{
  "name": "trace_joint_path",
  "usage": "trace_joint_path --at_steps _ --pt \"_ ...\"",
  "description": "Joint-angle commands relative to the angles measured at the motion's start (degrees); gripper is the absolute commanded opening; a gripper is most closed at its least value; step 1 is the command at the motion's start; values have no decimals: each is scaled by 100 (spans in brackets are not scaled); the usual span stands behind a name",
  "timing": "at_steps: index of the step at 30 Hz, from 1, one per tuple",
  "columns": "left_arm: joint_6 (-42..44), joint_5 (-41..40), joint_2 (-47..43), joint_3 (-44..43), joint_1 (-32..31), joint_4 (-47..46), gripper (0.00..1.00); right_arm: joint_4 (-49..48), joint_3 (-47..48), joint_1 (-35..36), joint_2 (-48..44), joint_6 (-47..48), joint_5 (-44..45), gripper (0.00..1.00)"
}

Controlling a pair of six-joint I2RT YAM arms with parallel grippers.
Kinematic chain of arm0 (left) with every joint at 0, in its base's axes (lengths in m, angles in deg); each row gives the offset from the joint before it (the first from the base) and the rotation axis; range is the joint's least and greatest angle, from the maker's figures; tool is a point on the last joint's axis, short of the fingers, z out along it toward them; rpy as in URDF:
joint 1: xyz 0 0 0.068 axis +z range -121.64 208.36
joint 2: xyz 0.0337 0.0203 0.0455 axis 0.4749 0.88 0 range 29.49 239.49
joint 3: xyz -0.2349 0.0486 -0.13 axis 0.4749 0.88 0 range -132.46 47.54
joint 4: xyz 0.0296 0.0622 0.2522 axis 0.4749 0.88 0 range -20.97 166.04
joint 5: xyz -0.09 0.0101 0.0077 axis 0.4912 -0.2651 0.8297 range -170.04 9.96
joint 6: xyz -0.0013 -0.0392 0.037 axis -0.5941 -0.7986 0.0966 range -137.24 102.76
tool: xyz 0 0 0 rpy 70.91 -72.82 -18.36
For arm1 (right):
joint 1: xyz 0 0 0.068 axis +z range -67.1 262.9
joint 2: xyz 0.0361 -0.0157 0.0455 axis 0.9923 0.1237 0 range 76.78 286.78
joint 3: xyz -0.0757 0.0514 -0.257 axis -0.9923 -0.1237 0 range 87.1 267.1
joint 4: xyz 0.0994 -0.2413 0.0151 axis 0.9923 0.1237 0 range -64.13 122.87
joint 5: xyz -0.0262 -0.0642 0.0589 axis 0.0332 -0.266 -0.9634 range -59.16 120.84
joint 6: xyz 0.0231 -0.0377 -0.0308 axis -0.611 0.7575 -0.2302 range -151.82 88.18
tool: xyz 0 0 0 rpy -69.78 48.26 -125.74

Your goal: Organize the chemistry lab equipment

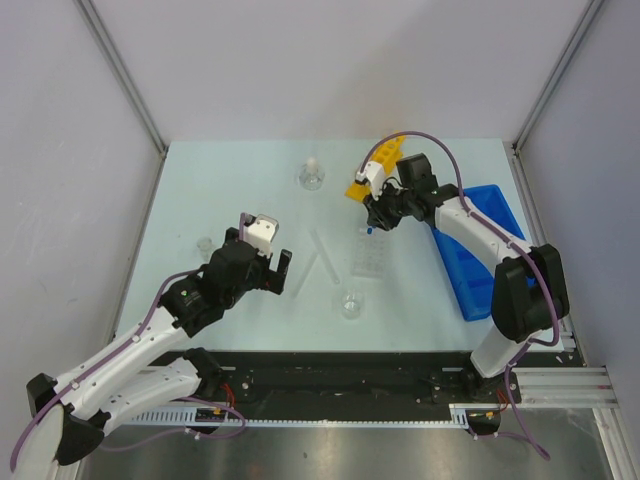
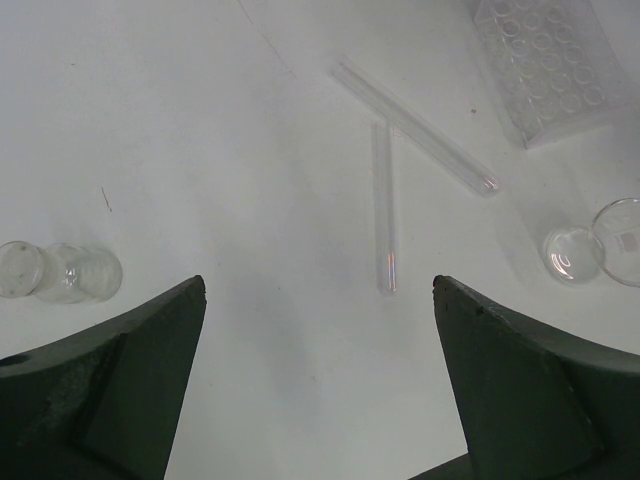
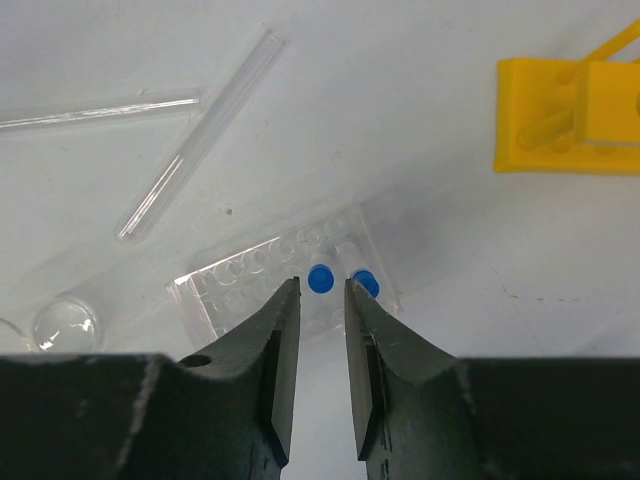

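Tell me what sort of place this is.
Probably a robot test cell staged as a chemistry bench: a pale table boxed in by plain panels, a left arm and right arm bolted at its edge, with glass tubes, a clear well tray and a yellow rack spread out.

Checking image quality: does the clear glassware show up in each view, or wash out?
Top view: evenly lit, glass tubes nearly vanish against the pale table. Left wrist: tubes faint, slight pink glints. Right wrist: blue caps crisp.
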Motion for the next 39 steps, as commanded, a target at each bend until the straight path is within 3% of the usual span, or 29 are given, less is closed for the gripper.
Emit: trace_joint_path --at_steps 1,15,39 --pt "197 15 13 14 24 -79 100 -176 1 38 -63 -242 -29 28" --pt "197 24 -5 14 24 -79 100 -353 1 -358 394 -251 772 16" --pt "215 50 -5 14 24 -79 100 -230 10 -94 728 -145 508 15"
